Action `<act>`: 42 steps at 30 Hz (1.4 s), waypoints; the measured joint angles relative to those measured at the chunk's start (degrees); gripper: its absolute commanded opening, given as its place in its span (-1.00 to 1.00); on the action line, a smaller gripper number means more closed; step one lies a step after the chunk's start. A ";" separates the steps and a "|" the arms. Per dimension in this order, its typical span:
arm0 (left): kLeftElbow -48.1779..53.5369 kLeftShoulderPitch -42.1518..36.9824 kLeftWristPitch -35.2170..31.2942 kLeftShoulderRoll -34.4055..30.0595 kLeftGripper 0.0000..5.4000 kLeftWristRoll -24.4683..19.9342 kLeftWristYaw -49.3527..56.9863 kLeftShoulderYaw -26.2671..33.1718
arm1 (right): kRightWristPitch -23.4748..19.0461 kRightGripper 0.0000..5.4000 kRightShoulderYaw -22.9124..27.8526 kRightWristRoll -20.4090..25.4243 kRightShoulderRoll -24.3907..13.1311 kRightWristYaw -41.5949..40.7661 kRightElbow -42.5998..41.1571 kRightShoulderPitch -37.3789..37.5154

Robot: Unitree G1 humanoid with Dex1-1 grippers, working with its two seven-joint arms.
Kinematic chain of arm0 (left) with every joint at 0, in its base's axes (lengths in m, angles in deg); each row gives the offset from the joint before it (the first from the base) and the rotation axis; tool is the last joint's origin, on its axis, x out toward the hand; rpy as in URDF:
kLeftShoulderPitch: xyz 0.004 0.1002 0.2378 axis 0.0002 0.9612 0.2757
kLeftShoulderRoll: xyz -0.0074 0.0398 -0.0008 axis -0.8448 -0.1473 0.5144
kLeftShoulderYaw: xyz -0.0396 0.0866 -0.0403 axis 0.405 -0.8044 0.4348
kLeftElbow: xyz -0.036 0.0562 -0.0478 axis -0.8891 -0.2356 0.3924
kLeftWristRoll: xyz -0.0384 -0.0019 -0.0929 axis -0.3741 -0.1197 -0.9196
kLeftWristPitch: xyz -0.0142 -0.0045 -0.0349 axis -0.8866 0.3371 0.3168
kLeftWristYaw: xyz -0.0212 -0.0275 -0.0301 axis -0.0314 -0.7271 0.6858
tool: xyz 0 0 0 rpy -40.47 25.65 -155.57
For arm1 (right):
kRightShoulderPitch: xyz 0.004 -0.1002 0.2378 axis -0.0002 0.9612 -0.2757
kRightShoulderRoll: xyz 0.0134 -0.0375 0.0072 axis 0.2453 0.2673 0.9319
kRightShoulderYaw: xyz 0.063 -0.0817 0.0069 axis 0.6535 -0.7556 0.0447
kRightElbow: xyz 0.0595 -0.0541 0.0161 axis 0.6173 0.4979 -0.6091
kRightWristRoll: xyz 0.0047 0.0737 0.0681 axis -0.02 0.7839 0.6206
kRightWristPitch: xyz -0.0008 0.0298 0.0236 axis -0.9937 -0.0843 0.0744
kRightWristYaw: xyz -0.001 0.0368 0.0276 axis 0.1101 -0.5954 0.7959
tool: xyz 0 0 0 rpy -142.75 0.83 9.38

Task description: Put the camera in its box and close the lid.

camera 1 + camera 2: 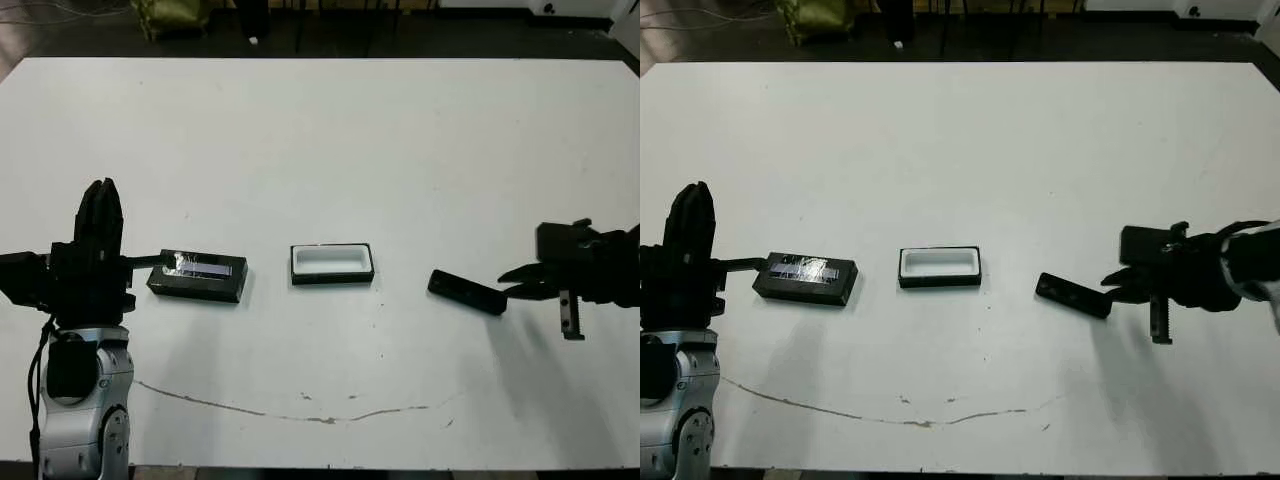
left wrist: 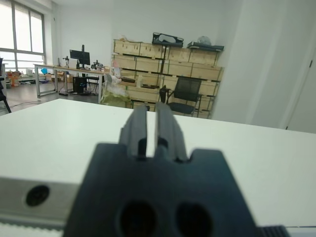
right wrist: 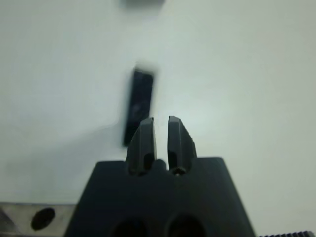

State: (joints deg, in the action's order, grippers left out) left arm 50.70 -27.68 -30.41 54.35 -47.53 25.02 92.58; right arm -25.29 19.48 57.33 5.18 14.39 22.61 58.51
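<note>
- Counting what lies on the white table (image 1: pixel 330 140), you have three task items: one camera (image 1: pixel 467 292), one box (image 1: pixel 332 263) and one lid (image 1: pixel 198 276), set in a rough row across the near half.
- You also have two grippers in view, the left gripper (image 1: pixel 101 205) at the left edge and the right gripper (image 1: pixel 512 282) at the right.
- Your box sits in the middle of the row, open side up, and its white lining shows with nothing inside it.
- Your lid lies flat to the left of the box, apart from it, glossy strip facing up, just beside the left arm.
- Your camera lies flat on the table to the right of the box, well apart from it and slightly angled; the right gripper's tips are just beside its right end.
- Your left wrist view shows that gripper's fingers (image 2: pixel 138 129) together, pointing over the table toward a room with wooden crates and a chair, which the head views miss.
- Your right wrist view shows the blurred camera beyond the fingers (image 3: pixel 143 140), which stand nearly together with only a slim gap, holding nothing.
</note>
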 measured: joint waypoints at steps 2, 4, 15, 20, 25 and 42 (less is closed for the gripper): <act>0.02 0.09 -0.05 0.00 -0.99 -0.10 0.00 0.00 | -2.48 -1.00 5.33 5.32 0.83 1.07 -0.35 0.72; 0.02 0.10 -0.10 0.02 -0.99 -0.13 0.00 0.00 | -4.21 -1.00 9.26 9.11 1.40 2.00 -0.80 2.10; 0.04 0.07 -0.77 0.01 -1.00 -0.16 0.29 -0.11 | -2.77 -0.47 10.73 11.74 4.42 6.28 -4.02 8.60; 0.10 0.07 -0.79 0.04 -1.00 -0.07 0.36 -0.17 | -3.90 -0.05 8.75 12.63 4.57 6.33 -3.70 9.10; 0.10 0.03 -0.79 0.00 -1.00 -0.05 0.34 -0.18 | -7.11 0.36 6.64 12.72 4.69 8.34 -5.27 10.25; 1.00 0.27 -1.90 0.02 -1.00 -0.10 0.68 -0.22 | -10.04 0.70 2.90 11.76 2.15 9.57 -7.65 11.31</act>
State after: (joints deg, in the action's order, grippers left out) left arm 51.70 -27.41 -32.30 54.37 -47.63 25.70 92.36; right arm -35.33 22.38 69.09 7.33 23.97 14.97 69.82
